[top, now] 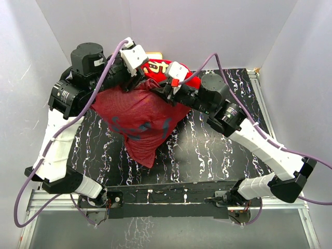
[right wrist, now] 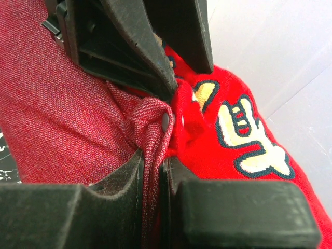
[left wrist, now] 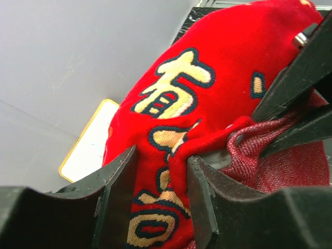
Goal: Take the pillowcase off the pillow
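The pillowcase (top: 141, 120) hangs bunched above the black marbled table, mostly turned inside out, dull dark red with bluish patches. Its bright red end with gold characters (top: 158, 67) bulges at the back. The pillow is hidden inside it. My left gripper (top: 138, 77) is closing from the left on the bright red bulge (left wrist: 207, 67), which fills the gap between its fingers (left wrist: 118, 192). My right gripper (top: 163, 89) is shut on a fold of the dull red inside-out fabric (right wrist: 78, 114) by a snap button (right wrist: 165, 122). The two grippers almost touch.
A flat white board with a yellow-wood frame (left wrist: 88, 150) lies behind the bundle against the back wall, and also shows in the top view (top: 154, 54). Grey walls enclose the table (top: 218, 155) on three sides. A metal rail (top: 155, 199) runs along the near edge.
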{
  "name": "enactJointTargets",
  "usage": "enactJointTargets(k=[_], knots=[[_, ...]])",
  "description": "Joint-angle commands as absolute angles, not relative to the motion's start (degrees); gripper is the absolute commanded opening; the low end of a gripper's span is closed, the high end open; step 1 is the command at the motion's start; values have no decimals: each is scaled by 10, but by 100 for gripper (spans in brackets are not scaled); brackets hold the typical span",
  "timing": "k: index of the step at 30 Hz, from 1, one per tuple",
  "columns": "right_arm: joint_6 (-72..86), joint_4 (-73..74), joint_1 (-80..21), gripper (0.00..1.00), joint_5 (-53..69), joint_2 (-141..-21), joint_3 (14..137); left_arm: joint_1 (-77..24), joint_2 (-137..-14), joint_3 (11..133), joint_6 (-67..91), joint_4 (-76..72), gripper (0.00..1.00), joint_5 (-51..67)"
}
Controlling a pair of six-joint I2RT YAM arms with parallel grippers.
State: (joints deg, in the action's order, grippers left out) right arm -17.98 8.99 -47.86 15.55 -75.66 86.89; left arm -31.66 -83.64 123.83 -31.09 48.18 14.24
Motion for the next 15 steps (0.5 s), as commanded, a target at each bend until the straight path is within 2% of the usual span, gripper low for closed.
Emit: enactJointTargets(k=[1,3,5,10,13,15], knots=[[-179,146,-491,8,175,-761,874,-310,-862,1283,-297,536,32,159],[-184,147,-491,8,166,-753,871,-310,-869,1299,-278,515,14,158],[-187,146,-491,12,156,-741,867,-310,-862,1296,-260,471,2,152],[-231,168,-491,37,156,-710,881,-310,-843,1291,-212,378,0,172],[-272,197,-491,59,168,-710,926,-310,-870,1348,-166,397,0,221],[-301,219,-491,65,190,-716,965,-310,-888,1385,-133,412,0,252]])
